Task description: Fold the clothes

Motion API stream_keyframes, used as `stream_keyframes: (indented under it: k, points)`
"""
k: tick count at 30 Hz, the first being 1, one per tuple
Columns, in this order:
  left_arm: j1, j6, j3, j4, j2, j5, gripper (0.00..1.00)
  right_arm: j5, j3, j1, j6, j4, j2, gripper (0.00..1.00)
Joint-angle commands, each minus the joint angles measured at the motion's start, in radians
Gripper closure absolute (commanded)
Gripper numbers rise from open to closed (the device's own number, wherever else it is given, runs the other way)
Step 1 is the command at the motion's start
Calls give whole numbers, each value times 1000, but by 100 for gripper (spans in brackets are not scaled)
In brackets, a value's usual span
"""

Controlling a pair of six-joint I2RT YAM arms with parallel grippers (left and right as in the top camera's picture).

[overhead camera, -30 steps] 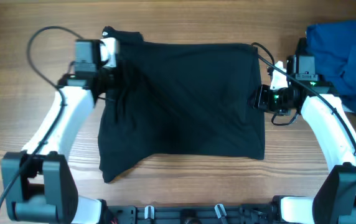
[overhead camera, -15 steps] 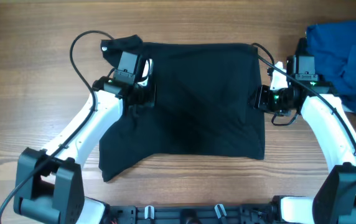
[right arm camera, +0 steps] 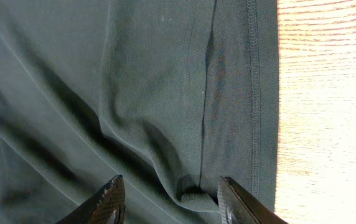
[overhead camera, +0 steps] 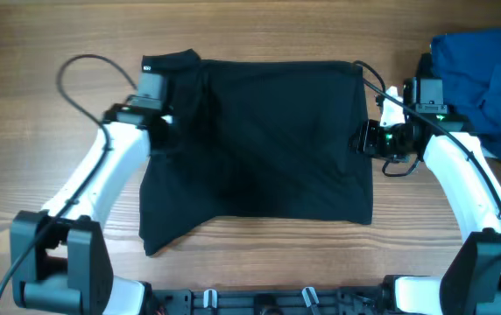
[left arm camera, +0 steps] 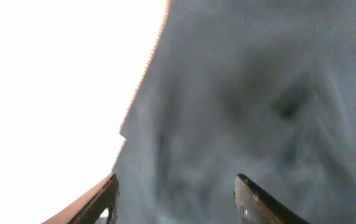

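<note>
The clothes (overhead camera: 268,140) are one black shirt-like garment spread flat across the middle of the wooden table, with a tiny white mark (overhead camera: 147,66) at the far left corner. My left gripper (overhead camera: 165,122) hovers over its left edge. In the left wrist view the left gripper (left arm camera: 175,180) is open, with dark fabric (left arm camera: 259,93) and bright bare table below it. My right gripper (overhead camera: 362,140) sits at the garment's right hem. In the right wrist view the right gripper (right arm camera: 170,180) stands open astride a small raised fold of the cloth (right arm camera: 103,74), beside the stitched hem.
A heap of bright blue garments (overhead camera: 487,79) lies at the far right, just behind my right arm. Bare wooden table (overhead camera: 49,35) surrounds the black garment. A black cable (overhead camera: 80,66) loops off my left arm.
The left gripper swung right over the garment, then back to its left edge, opening and letting go of the bunched fabric, which now lies flatter. The right arm has not moved.
</note>
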Motion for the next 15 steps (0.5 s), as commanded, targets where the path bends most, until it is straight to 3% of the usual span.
stream_keyframes:
  k: [1, 5, 13, 14, 15]
  points:
    - [84, -8, -3, 68, 33, 14, 37, 6, 16, 3, -21, 7, 11, 51]
    - [106, 64, -3, 137, 140, 91, 38, 6, 16, 3, -21, 5, 11, 51]
    - [113, 66, -3, 179, 228, 109, 43, 6, 16, 3, -21, -12, 11, 51]
    - [113, 66, -3, 175, 228, 126, 50, 6, 16, 3, -21, -11, 11, 51]
    - [113, 66, -3, 169, 228, 139, 80, 6, 16, 3, -20, -10, 11, 51]
